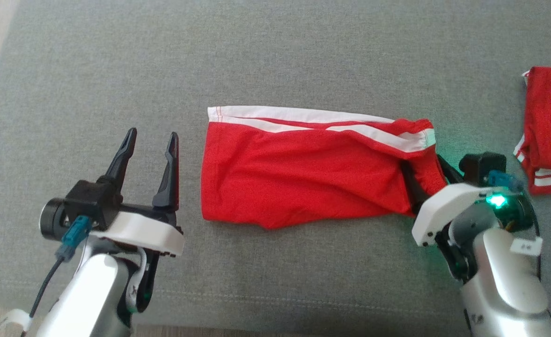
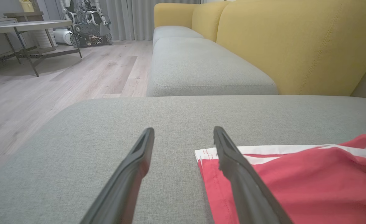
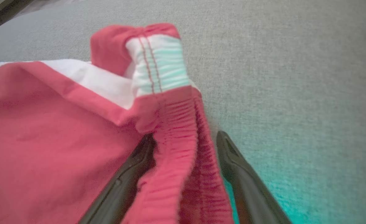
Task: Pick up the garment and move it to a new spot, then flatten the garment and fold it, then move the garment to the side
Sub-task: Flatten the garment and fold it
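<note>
The garment (image 1: 294,173) is a pair of red shorts with white side stripes, lying spread lengthwise on the grey sofa cushion (image 1: 275,56). My left gripper (image 1: 153,135) stands open just left of its hem end, with nothing between the fingers. In the left wrist view the left gripper (image 2: 183,130) has its right finger over the garment (image 2: 294,174) corner. My right gripper (image 1: 425,175) is at the waistband end, partly under the cloth. In the right wrist view the right gripper (image 3: 184,137) is open, with the garment's (image 3: 46,124) gathered red waistband lying between its fingers.
A second red garment (image 1: 549,126) with white stripes lies at the cushion's far right. Yellow sofa backrests (image 2: 294,46) rise beyond the cushion. Wooden floor (image 2: 61,84) and a table (image 2: 27,28) are off to the left. The cushion's front edge (image 1: 275,318) runs near my arms.
</note>
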### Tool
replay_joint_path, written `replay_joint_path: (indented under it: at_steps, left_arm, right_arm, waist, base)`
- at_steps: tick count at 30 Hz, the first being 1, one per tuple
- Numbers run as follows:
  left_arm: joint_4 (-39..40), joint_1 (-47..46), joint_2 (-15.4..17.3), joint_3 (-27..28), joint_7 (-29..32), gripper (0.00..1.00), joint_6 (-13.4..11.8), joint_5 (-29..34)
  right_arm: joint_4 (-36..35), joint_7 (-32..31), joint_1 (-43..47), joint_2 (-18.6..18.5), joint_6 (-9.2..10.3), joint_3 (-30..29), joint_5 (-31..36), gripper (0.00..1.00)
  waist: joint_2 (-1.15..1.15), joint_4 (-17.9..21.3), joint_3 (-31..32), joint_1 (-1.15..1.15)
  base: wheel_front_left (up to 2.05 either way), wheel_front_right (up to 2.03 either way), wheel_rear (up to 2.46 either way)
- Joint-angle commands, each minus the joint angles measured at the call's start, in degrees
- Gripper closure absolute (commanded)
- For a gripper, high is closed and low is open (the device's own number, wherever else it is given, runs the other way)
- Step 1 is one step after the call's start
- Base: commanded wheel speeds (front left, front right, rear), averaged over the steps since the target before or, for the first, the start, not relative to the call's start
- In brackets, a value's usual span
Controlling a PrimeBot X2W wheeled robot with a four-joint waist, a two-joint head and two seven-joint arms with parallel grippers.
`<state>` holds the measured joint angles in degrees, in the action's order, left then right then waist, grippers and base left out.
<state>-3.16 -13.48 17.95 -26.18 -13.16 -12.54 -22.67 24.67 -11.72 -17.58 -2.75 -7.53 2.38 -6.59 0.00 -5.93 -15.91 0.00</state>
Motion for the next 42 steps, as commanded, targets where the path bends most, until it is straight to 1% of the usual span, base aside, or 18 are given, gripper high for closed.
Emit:
replay_joint_path:
  at_steps: [1,3,4,5,12,17,21,25,30,33,34,35,38,42]
  left_arm:
    - [1.4,-2.79,0.81,2.08,-0.53,0.0,0.05,0.49]
    - [1.17,-2.99,0.66,2.05,-0.7,0.0,0.12,0.5]
    - [1.05,-3.07,0.62,2.06,-0.77,0.0,0.18,0.5]
    - [0.96,-3.15,0.6,2.07,-0.84,0.0,0.21,0.51]
    - [0.29,-2.91,0.57,2.57,-1.14,0.0,0.39,-0.19]
    - [0.07,-2.25,0.77,2.76,-1.28,0.0,0.16,-0.24]
    - [0.29,-1.69,0.98,2.97,-1.34,0.0,-0.13,-0.33]
    - [0.47,-1.25,1.16,3.02,-1.37,0.0,-0.37,-0.42]
    - [0.52,-0.96,1.34,2.71,-1.05,0.0,-0.57,-0.43]
    - [0.45,-1.07,1.27,2.29,-0.82,0.0,-0.55,-0.36]
    - [0.45,-1.07,1.27,2.29,-0.82,0.0,-0.55,-0.36]
    - [0.41,-1.19,1.22,2.12,-0.76,0.0,-0.52,-0.33]
    - [0.11,-1.76,0.89,1.7,-0.73,0.0,-0.23,-0.45]
    - [-0.27,-2.69,0.29,1.05,-0.8,0.0,0.12,-0.37]
  right_arm:
    - [-0.2,-1.16,-1.67,-0.19,0.04,1.39,-1.2,0.0]
    - [0.74,-2.12,-2.14,-0.19,0.04,2.0,-2.04,0.0]
    - [1.04,-2.59,-2.29,-0.18,0.04,2.28,-2.84,0.36]
    - [1.19,-2.91,-2.43,-0.2,0.04,2.48,-3.34,1.0]
    - [-0.6,-2.77,-1.41,-1.72,0.04,3.61,-5.15,1.0]
    - [-3.13,-2.97,1.12,-3.61,0.04,2.4,-6.04,1.0]
    - [-5.81,-4.28,2.81,-4.67,0.04,1.97,-7.72,1.0]
    - [-9.95,-8.36,3.46,-4.22,0.04,2.89,-13.93,1.0]
    - [-18.53,-18.06,3.14,-2.99,0.04,3.58,-26.41,1.0]
    - [-22.74,-23.85,2.35,-1.96,0.04,3.86,-32.4,1.0]
    - [-22.74,-23.85,2.35,-1.96,0.04,3.86,-32.4,1.0]
    - [-23.68,-25.21,1.9,-1.64,0.04,4.33,-33.79,1.0]
    - [-24.52,-26.95,0.18,-0.79,0.04,6.83,-36.3,1.0]
    - [-20.57,-25.62,-2.33,-0.22,0.04,11.48,-38.21,1.0]
  waist:
    - [0.0,0.07,-0.33,0.0]
    - [0.0,0.22,-0.51,0.0]
    - [0.0,0.3,-0.58,0.0]
    - [0.0,0.39,-0.64,0.0]
    - [0.0,1.39,0.18,0.0]
    - [0.0,2.11,1.36,0.0]
    - [0.0,2.62,1.9,0.0]
    - [0.0,3.05,2.39,0.0]
    - [0.0,3.16,2.86,0.0]
    - [0.0,2.58,3.13,0.0]
    - [0.0,2.58,3.13,0.0]
    - [0.0,2.24,3.13,0.0]
    - [0.0,0.9,3.06,0.0]
    - [0.0,-1.53,2.71,0.0]
  base:
    - [0.0,0.0,0.0]
    - [0.0,0.0,0.0]
    - [0.0,0.0,0.0]
    - [0.0,0.0,0.0]
    - [0.0,0.0,0.0]
    - [0.0,0.0,0.0]
    - [0.0,0.0,0.0]
    - [0.0,0.0,0.0]
    - [0.0,0.0,0.0]
    - [0.0,0.0,0.0]
    - [0.0,0.0,0.0]
    - [0.0,0.0,0.0]
    - [0.0,0.0,0.0]
    - [0.0,0.0,0.0]
